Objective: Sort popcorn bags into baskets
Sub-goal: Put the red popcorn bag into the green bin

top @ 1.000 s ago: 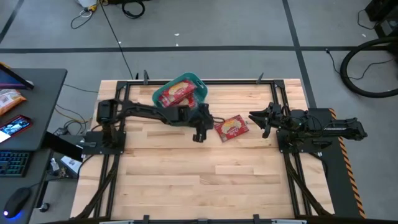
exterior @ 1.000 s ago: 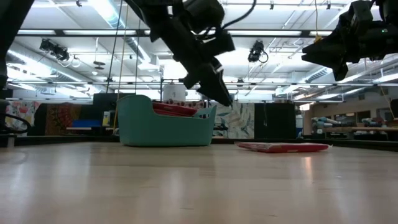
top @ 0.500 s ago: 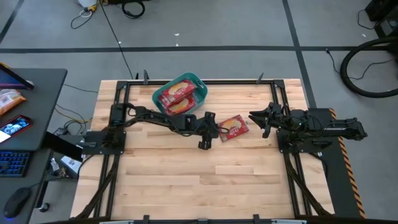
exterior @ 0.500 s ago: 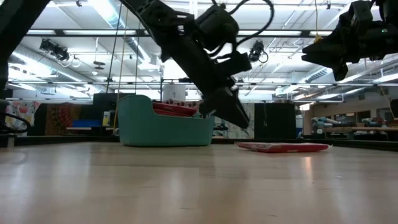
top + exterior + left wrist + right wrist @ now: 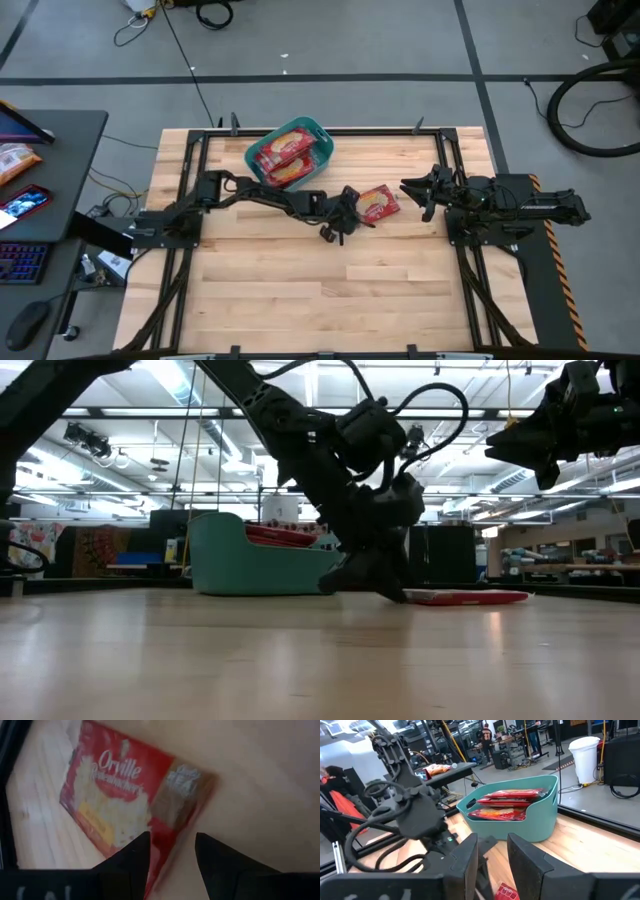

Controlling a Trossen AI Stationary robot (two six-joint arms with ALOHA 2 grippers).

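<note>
One red popcorn bag (image 5: 378, 203) lies flat on the wood right of the table's middle; it also shows in the low view (image 5: 465, 597) and the left wrist view (image 5: 125, 795). My left gripper (image 5: 350, 208) (image 5: 395, 593) is low at the bag's left end, slanting down and open (image 5: 172, 857). One fingertip is over the bag's edge and the other over bare wood. The teal basket (image 5: 315, 130) (image 5: 260, 565) (image 5: 540, 820) stands at the far middle with red popcorn bags (image 5: 285, 155) (image 5: 512, 795) inside. My right gripper (image 5: 412, 192) (image 5: 492, 855) waits open at the right, held high. My left gripper's open fingers (image 5: 137, 852) come at the bag's left edge (image 5: 162, 850) slanting down from the table's left. The bag lies flat on the table. I cannot tell whether the fingertips touch it.
A black metal frame (image 5: 200, 145) runs along the table's left, far and right sides. A dark desk (image 5: 40, 190) with an orange packet, a phone and a keyboard stands beyond the left edge. The near half of the wooden top (image 5: 320, 290) is bare.
My left gripper has gone down and toward the table's right edge, from level with the basket's rim to the tabletop at the lone bag's left end. It has rolled about its own line on the way and stays open. The bag has kept its place.
</note>
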